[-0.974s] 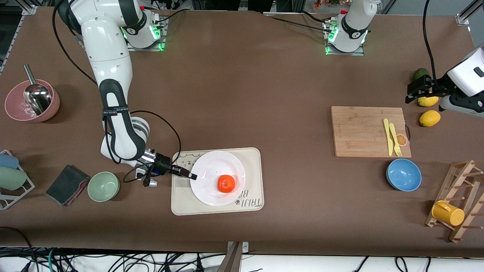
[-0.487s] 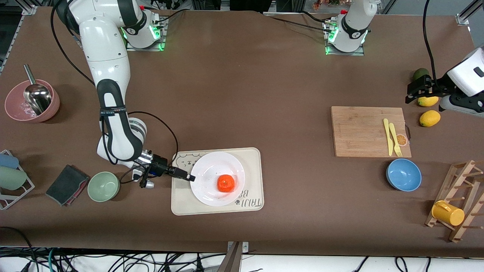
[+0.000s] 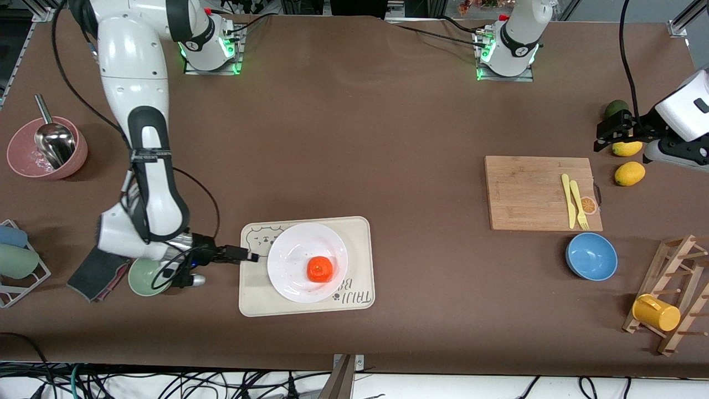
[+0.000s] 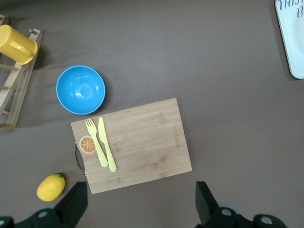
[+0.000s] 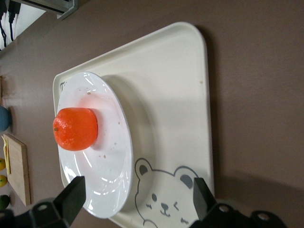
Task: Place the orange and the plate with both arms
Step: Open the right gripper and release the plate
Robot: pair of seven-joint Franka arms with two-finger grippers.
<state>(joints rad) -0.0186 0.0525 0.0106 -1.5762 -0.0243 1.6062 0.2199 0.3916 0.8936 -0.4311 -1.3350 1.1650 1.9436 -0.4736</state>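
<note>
**Inspector A:** The surface [image 3: 354, 138] is recorded as a brown matte sheet, wrinkled near the top of the front view. Metal framing is seen at the upper corners, and loose cables along the bottom edge. Green lights are noted at both arm bases.

**Inspector B:** Is any writing found?

**Inspector A:** Lettering [image 3: 354, 298] is printed on the tray [image 3: 360, 233] in the lower middle of the front view. "TAIJI" can be made out; the rest is covered. A bear face [image 3: 265, 238] is drawn at the tray's other end. A label on the right arm's band is too small to be read.

**Inspector B:** And the task items?

**Inspector A:** The plate [image 3: 288, 249], round, glossy and white with a raised rim, is set on the beige, round-cornered tray. The orange [image 3: 320, 269], slightly flattened, lies in the plate.

**Inspector B:** The end effectors?

**Inspector A:** The right end effector [image 3: 249, 256] is found low over the tray's edge toward the right arm's end, just clear of the plate, fingers [image 5: 71, 194] spread wide, nothing held. The left arm waits; the left end effector [image 3: 601, 138] is spread wide and empty over the surface by the lemons [image 3: 630, 173]. A bamboo cutting board [image 3: 526, 194] and a blue bowl [image 3: 591, 256] are noted nearby.
</note>
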